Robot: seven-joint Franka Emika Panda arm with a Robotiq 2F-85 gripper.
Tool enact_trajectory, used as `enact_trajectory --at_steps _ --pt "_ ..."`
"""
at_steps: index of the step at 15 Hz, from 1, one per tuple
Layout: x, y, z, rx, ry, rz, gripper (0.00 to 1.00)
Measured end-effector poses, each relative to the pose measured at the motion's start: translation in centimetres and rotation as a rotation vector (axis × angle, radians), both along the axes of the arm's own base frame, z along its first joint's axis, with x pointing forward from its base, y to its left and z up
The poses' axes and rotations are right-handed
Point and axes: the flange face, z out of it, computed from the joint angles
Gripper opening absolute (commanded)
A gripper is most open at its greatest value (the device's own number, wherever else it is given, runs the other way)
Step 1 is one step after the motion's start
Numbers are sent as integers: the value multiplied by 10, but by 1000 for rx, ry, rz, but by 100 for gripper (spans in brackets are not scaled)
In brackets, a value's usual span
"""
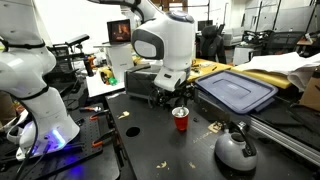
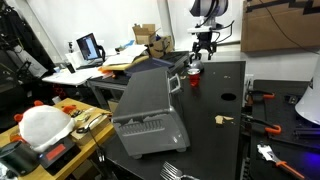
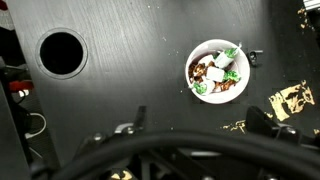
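Note:
A small red cup (image 1: 180, 120) stands on the black table (image 1: 150, 150); it also shows in an exterior view as the red cup (image 2: 194, 71). In the wrist view the cup (image 3: 217, 70) is seen from above, white inside and filled with brown, white and green bits. My gripper (image 1: 170, 98) hangs above the cup and slightly to one side, not touching it. It is open, with nothing between its fingers. Its two dark fingertips (image 3: 262, 118) stand wide apart at the lower edge of the wrist view, the gripper (image 3: 198, 120) a short way off the cup.
A blue-grey tote with a lid (image 1: 237, 92) lies beside the cup; it shows large as the tote (image 2: 150, 110). A grey kettle-like object (image 1: 236, 150) sits near the table front. The table has a round hole (image 3: 62, 52) and yellow scraps (image 3: 290, 100). A white robot (image 1: 30, 80) stands nearby.

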Motion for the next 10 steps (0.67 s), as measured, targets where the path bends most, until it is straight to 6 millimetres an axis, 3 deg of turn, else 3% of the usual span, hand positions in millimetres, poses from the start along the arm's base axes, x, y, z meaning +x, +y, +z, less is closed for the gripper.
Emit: enact_trajectory --at_steps 5,10 --pt "-3 -7 -14 36 14 -43 100" --pt "10 8 -16 21 24 16 100"
